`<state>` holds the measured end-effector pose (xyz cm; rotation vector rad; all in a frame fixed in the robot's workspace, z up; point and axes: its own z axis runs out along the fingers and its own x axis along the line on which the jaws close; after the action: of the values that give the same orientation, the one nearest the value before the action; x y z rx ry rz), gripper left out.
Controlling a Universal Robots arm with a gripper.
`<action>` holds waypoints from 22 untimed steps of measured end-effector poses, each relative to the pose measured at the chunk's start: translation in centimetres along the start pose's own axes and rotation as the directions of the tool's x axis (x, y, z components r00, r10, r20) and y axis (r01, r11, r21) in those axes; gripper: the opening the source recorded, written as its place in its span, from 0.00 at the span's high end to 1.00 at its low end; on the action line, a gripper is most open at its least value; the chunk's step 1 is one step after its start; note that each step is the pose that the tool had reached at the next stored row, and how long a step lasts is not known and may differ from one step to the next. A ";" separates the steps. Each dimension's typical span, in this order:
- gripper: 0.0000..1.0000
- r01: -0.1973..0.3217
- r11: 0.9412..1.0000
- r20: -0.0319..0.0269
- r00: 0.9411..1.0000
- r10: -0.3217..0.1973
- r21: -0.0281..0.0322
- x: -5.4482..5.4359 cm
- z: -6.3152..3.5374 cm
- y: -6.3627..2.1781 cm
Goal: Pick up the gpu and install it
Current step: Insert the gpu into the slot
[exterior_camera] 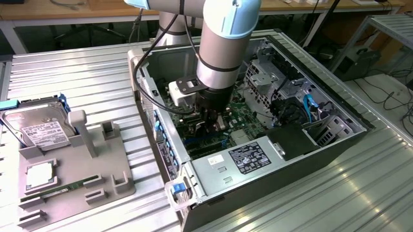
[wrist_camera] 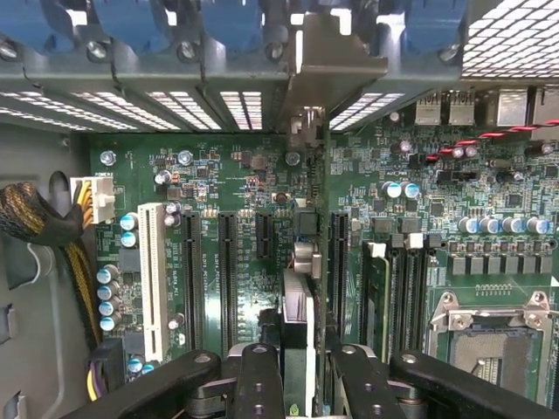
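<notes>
Hand [wrist_camera: 306, 367] clamped on the gpu [wrist_camera: 300, 262] (edge-on), card standing over the motherboard [wrist_camera: 244, 236] inside the computer case [exterior_camera: 335, 140].

Exterior view: high, angled down, mid-distance, over open black computer case [exterior_camera: 258, 121]. Wrist view: close, facing straight onto green motherboard [wrist_camera: 262, 227] inside. Shared: motherboard [exterior_camera: 242, 116].

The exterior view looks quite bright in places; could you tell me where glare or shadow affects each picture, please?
Exterior view: glare streaks the ribbed metal table, while the computer case interior sits in shadow. Wrist view: light blazes through the vent grille; the motherboard is evenly lit.
</notes>
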<state>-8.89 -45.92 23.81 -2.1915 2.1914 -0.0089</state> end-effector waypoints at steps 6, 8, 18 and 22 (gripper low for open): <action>0.73 0.000 1.000 0.000 1.000 0.000 0.000 0.0 0.06 0.01; 0.73 0.000 1.000 0.000 1.000 0.000 0.000 0.0 0.06 0.01; 0.73 0.000 1.000 -0.001 1.000 0.000 -0.001 0.0 1.10 0.04; 0.73 0.000 1.000 0.000 1.000 0.000 -0.001 0.0 1.16 0.05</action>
<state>-8.90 -45.92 22.65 -2.1919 2.1921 -0.0085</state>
